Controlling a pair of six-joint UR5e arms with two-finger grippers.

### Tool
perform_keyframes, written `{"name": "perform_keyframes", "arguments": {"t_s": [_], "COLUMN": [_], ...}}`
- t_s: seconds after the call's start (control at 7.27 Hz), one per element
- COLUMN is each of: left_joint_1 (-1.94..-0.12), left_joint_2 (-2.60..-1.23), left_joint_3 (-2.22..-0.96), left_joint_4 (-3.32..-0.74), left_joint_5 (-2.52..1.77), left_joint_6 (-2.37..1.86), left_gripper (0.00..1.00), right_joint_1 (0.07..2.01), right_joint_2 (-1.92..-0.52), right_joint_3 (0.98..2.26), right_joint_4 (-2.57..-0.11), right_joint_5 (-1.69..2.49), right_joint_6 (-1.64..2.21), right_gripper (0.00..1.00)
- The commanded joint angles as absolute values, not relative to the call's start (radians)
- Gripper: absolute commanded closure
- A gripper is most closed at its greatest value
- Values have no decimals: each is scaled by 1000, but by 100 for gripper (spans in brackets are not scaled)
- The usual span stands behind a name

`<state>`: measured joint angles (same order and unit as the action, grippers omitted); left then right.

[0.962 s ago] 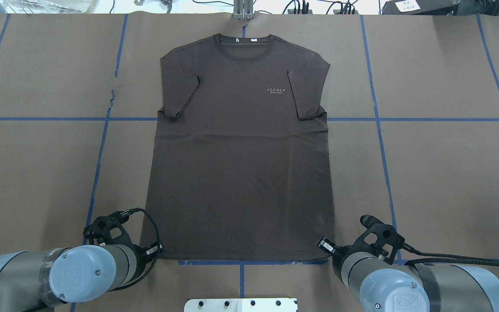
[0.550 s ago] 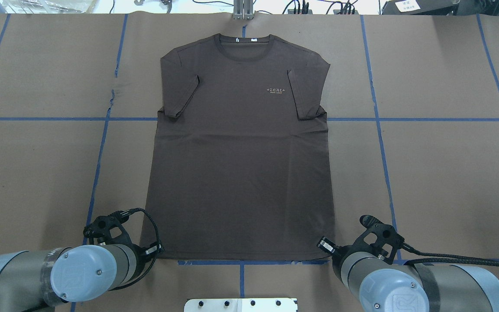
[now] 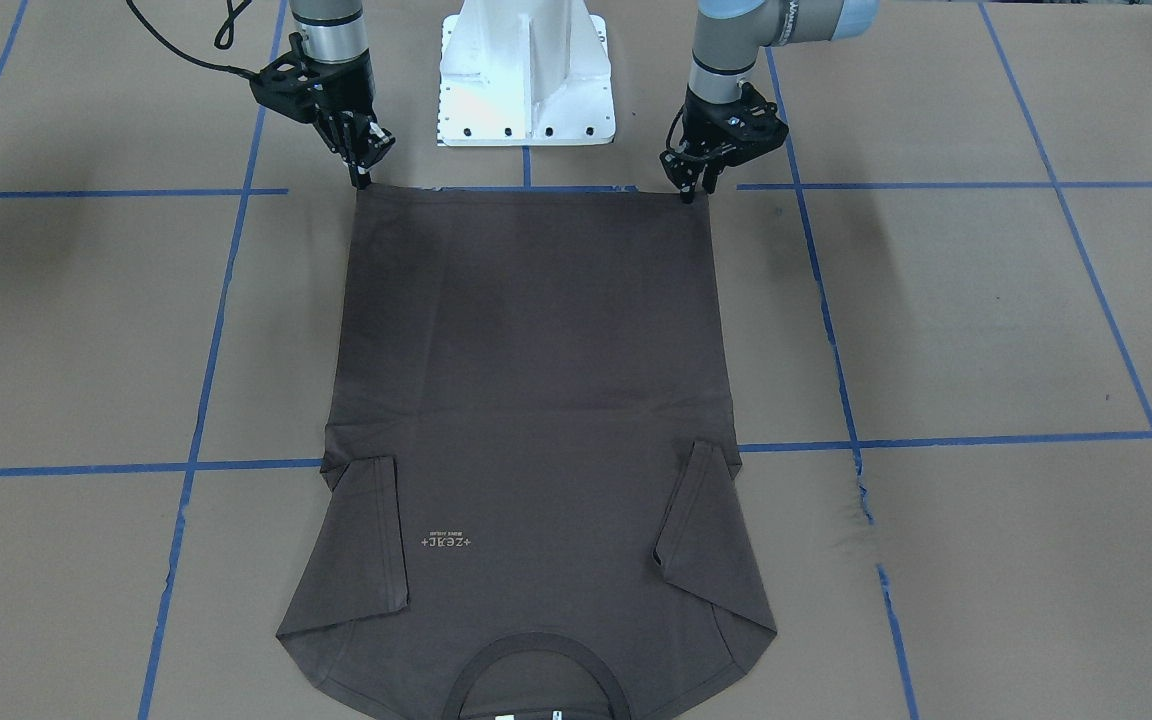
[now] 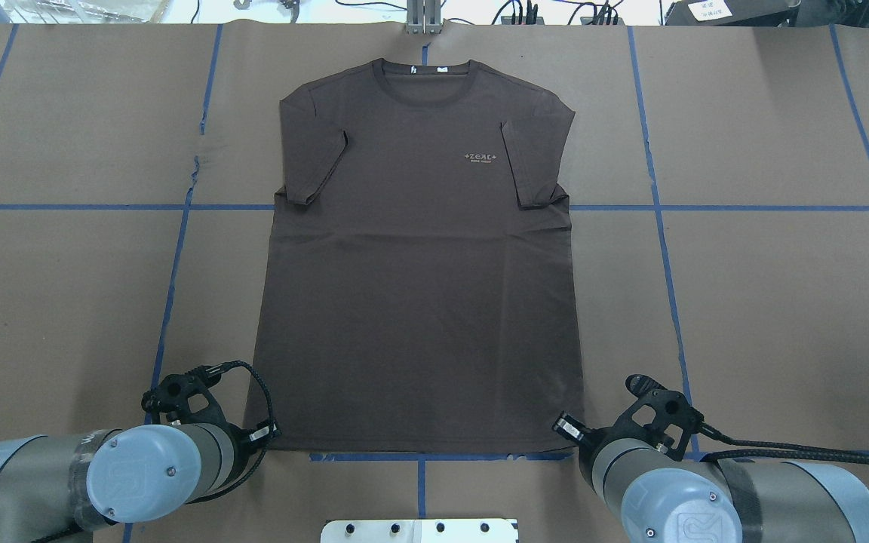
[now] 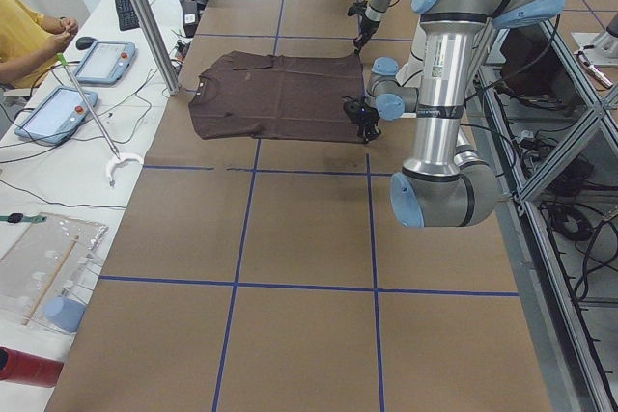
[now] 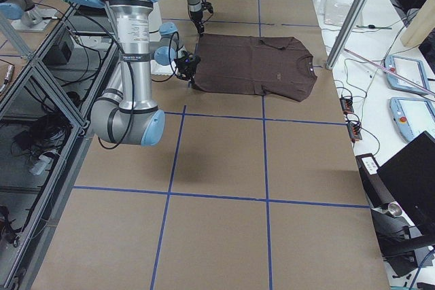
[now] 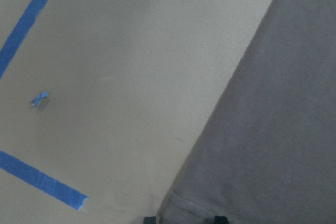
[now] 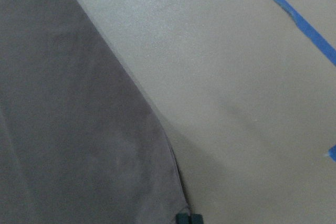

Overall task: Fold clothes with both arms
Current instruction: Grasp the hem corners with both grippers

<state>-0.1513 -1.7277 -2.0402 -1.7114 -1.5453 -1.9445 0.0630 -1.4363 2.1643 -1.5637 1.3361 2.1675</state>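
At t-shirt [image 4: 419,302] hem corners, wrist views show left tool [image 7: 185,219] parted, right tool [image 8: 189,217] pinching cloth

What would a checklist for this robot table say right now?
Surface: brown table with blue tape lines.
Job's things: shirt lying flat, logo up, sleeves folded in, collar far from the robot.
Clutter: nothing seen.
Tools: left tool open, astride one hem corner; right tool shut, apparently pinching the other corner.
Cables: black cable trails away behind the right tool; a loop hangs by the left one.
Surroundings: white base; person seated beside the table.
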Motion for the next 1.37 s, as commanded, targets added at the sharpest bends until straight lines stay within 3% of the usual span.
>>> {"name": "perform_keyframes", "arguments": {"t_s": [0.0,0.82,1.24], "left_joint_1": [-158,-141,-4], "left_joint_2": [-1718,-1726,-1713], "left_joint_3": [-2048,-2123,-2297], "left_joint_4": [-1710,-1707,-1636], "left_joint_5": [-1545,-1549,-1565], "left_joint_6": [-1944,-1945,-2162], "left_gripper": [100,100,100], "right_joint_1": [63,29,-83], "right_joint_2": [-1434,-1474,-1577], "right_joint_3": [2166,2221,2414], "right_joint_4": [-1563,-1563,-1563], "right_joint_5": [1336,1356,1355], "right_joint_6": [2168,2166,2168], "right_gripper": [100,100,100]}}
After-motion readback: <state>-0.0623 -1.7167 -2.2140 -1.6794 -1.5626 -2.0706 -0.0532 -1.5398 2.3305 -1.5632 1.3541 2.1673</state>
